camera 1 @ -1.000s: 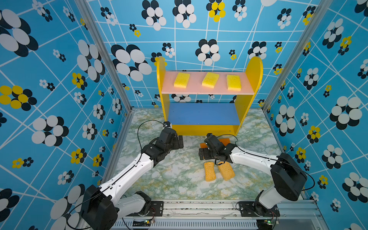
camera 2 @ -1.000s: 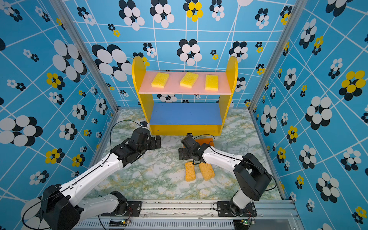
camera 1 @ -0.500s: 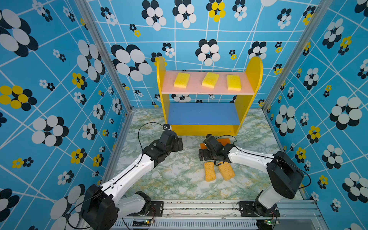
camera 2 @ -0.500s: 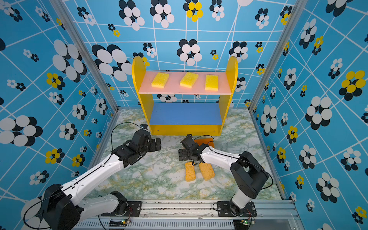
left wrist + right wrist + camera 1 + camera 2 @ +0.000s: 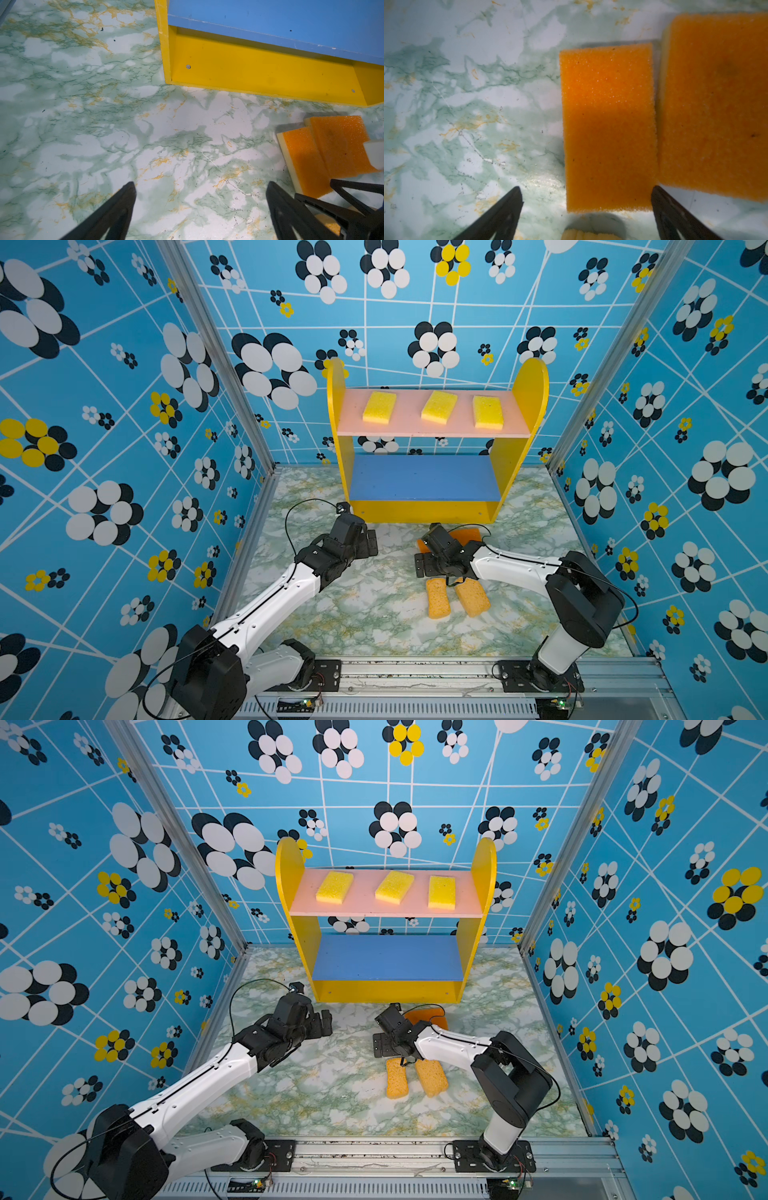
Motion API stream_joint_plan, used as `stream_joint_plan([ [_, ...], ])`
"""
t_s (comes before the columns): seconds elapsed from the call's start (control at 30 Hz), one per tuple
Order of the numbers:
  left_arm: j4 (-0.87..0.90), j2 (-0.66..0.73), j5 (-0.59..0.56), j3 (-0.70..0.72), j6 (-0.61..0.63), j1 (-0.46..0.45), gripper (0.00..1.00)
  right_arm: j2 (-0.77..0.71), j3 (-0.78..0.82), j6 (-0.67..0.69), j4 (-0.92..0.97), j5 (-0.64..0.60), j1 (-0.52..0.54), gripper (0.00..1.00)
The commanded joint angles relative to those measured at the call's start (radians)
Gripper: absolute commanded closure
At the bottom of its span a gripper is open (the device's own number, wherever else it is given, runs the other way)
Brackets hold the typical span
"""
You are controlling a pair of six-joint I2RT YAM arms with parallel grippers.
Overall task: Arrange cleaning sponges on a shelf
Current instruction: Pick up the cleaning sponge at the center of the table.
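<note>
Three yellow sponges (image 5: 378,407) are seen in both top views on the pink upper board of the shelf (image 5: 528,381), at the upper middle of the frame; the blue lower board (image 5: 424,477) is bare. Below it, on the marbled bench (image 5: 374,614), two tan porous sponges (image 5: 438,597) lie side by side, and orange sponges (image 5: 469,535) are partly hidden under the right claw (image 5: 420,568), which is spread and empty. The left claw (image 5: 371,542), also spread, is held over bare bench left of centre.

In the left wrist view, two overlapping orange sponges (image 5: 324,149) are shown at the right edge, outside the spread fingers (image 5: 116,212).

In the right wrist view, one orange sponge (image 5: 609,126) is placed right of centre between the spread fingers (image 5: 675,216), with a second orange sponge (image 5: 716,104) touching it at the right. A closing grip could catch both sponges, or the right finger could land on the neighbour, because no gap is left between them.
</note>
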State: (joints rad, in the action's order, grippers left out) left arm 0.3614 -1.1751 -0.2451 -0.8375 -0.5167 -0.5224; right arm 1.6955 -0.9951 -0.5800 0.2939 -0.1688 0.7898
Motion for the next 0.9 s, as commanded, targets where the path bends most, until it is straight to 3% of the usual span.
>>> stream_joint_plan([
  [0.0,0.002,0.024,0.01,0.02,-0.012,0.012,0.01,-0.002,-0.023,0.013,0.041,-0.041,0.005,0.01],
  [0.2,0.001,0.022,0.019,0.023,-0.019,0.015,0.01,-0.027,-0.022,0.025,0.053,-0.052,0.0,0.01],
  [0.87,0.011,0.041,0.014,0.04,-0.019,0.022,0.01,0.11,-0.066,0.013,-0.012,0.042,-0.006,0.02],
])
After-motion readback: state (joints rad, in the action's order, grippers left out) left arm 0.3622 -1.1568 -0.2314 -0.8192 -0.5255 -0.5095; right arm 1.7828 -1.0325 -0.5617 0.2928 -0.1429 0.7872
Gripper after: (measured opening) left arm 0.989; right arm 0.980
